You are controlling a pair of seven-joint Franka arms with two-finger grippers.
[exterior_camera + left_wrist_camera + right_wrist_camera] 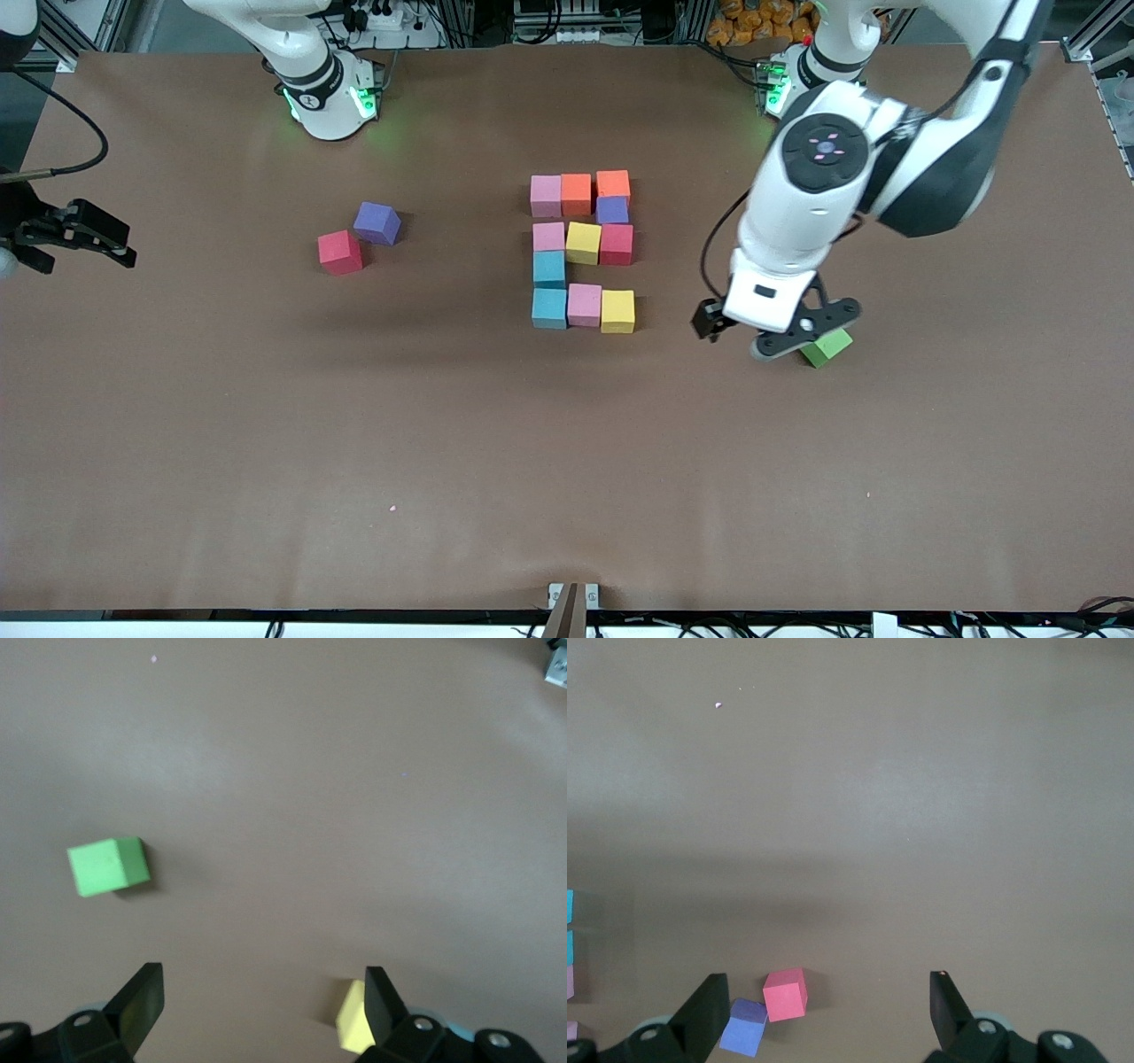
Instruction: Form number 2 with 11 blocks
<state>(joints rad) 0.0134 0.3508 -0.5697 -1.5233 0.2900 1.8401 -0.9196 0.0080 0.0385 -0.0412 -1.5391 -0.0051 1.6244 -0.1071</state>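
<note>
The left gripper (780, 335) hangs high over the tabletop (443, 461), jaws wide and empty. The blocks (582, 252) form the number 2 mid-table. The right gripper (84, 237) waits at the edge, jaws wide, holding nothing.

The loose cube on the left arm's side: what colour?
Green cube, clearest in the left wrist view.

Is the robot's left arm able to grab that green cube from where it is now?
Probably yes. The left gripper hangs open high over the table, with only bare table around the cube and nothing stacked on it. The right gripper waits at the table's edge.
</note>
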